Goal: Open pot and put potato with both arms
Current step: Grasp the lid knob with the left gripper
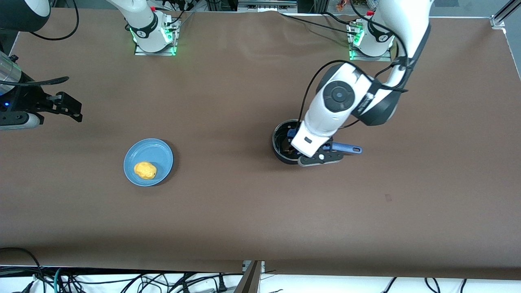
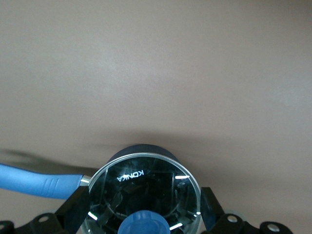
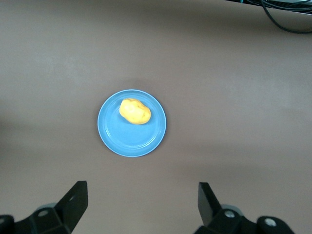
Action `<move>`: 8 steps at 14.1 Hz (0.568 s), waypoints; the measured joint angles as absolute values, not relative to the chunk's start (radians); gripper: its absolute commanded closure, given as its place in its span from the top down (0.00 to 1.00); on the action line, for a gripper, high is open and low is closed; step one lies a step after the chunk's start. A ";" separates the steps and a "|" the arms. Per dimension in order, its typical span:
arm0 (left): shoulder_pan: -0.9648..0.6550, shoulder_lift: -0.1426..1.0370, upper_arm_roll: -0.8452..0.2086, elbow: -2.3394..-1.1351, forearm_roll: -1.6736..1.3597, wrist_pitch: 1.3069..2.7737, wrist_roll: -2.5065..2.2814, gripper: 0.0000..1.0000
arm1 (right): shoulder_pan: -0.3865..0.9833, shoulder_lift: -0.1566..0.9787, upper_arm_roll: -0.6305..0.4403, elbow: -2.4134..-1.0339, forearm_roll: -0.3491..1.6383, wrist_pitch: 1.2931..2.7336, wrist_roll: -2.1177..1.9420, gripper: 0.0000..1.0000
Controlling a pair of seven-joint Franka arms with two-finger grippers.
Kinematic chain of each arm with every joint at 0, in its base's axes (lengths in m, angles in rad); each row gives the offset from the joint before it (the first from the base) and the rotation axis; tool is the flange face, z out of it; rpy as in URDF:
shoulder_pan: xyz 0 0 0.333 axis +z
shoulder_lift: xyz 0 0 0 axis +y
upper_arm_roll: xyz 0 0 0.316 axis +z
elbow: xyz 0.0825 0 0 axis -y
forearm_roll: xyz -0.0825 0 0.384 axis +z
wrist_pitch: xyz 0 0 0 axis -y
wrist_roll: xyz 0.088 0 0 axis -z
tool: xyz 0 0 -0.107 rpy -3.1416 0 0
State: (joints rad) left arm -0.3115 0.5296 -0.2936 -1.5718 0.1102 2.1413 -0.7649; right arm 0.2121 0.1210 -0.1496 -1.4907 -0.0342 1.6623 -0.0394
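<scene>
Brown cloth covers the table [image 1: 228, 228] from edge to edge of the front view; right of centre in that frame stands the small black round saucepan [image 1: 281, 142] with its long straight blue handle [image 1: 346, 148] pointing toward the left arm's end of the table; the round glass lid with a blue knob [image 2: 145, 190] sits on the pot, filling the lower middle of the left wrist view; the left gripper [image 1: 303, 152] is down over the pot, its black fingers [image 2: 76, 208] spread wide to either side of the lid, with the knob [image 2: 143, 222] between them at the bottom edge of that frame; whether the pads touch the knob cannot be told; at lower left of centre in the front view lies the flat round blue plate [image 1: 156, 152], with the small lumpy yellow-orange potato [image 1: 145, 170] resting on it, on the part nearer the front camera; plate and pot are well apart; the right gripper [image 1: 67, 106] hangs at the left edge of the front view, above the table, jaws wide apart and holding nothing.
</scene>
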 measured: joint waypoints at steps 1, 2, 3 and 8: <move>-0.313 0.530 -0.306 -1.595 0.141 2.148 -0.773 1.00 | 0.213 0.121 -0.148 -1.491 -0.034 1.662 -0.039 1.00; -0.316 0.530 -0.320 -1.615 0.175 2.151 -0.790 1.00 | 0.213 0.121 -0.147 -1.491 -0.034 1.663 -0.039 1.00; -0.318 0.530 -0.336 -1.634 0.209 2.153 -0.815 1.00 | 0.213 0.121 -0.148 -1.491 -0.034 1.663 -0.039 1.00; -0.327 0.529 -0.365 -1.714 0.261 2.198 -0.865 1.00 | 0.213 0.121 -0.148 -1.490 -0.034 1.666 -0.039 1.00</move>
